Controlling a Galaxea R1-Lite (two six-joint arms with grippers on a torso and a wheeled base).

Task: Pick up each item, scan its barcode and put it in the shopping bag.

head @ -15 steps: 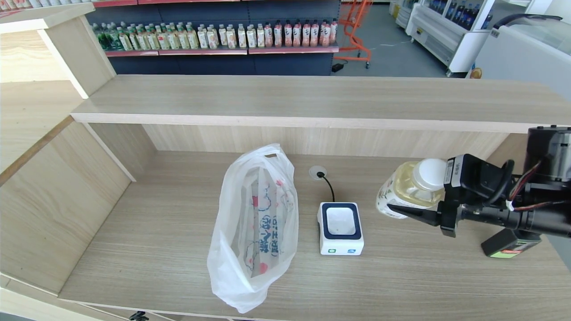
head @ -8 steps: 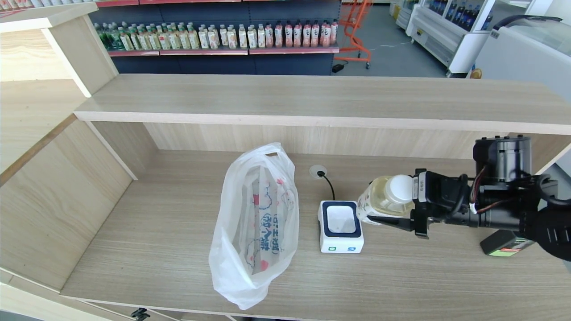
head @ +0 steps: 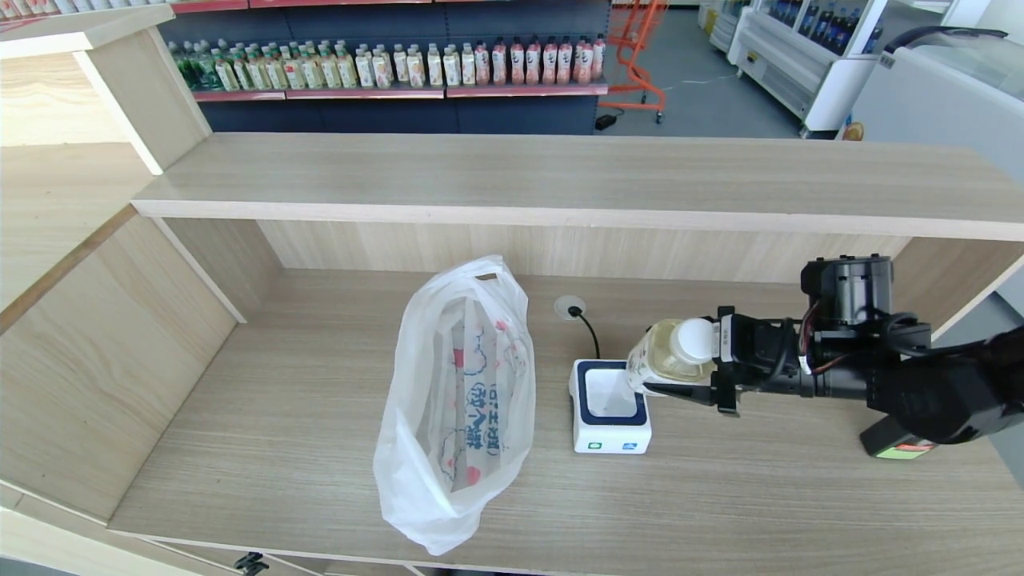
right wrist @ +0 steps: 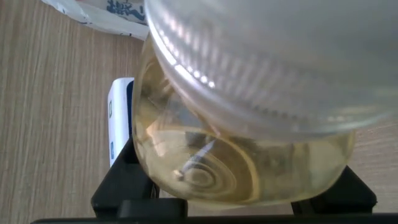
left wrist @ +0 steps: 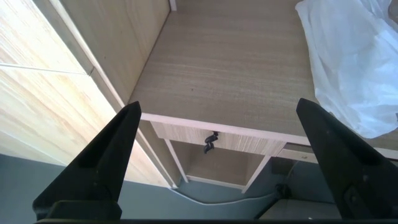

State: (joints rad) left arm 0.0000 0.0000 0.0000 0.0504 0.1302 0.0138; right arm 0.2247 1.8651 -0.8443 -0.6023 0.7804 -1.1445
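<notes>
A clear bottle [head: 666, 362] of pale yellow drink with a white cap hangs tilted over the right edge of the white barcode scanner [head: 610, 410]. My right gripper [head: 674, 378] is shut on the bottle, coming in from the right. In the right wrist view the bottle [right wrist: 249, 130] is very close, with the scanner [right wrist: 118, 124] below it. The white plastic shopping bag [head: 460, 400] lies open to the scanner's left, with nothing inside. My left gripper [left wrist: 217, 158] is open and hangs off the table's front edge, near the bag [left wrist: 348, 62].
A black box with a green and red label [head: 894, 440] lies at the table's right side. The scanner's cable runs to a grommet [head: 570, 309] at the back. A raised counter and a side wall close in the table's back and left.
My right arm has carried the bottle leftward, from well right of the scanner to over its right edge. The bag and scanner have stayed put.
</notes>
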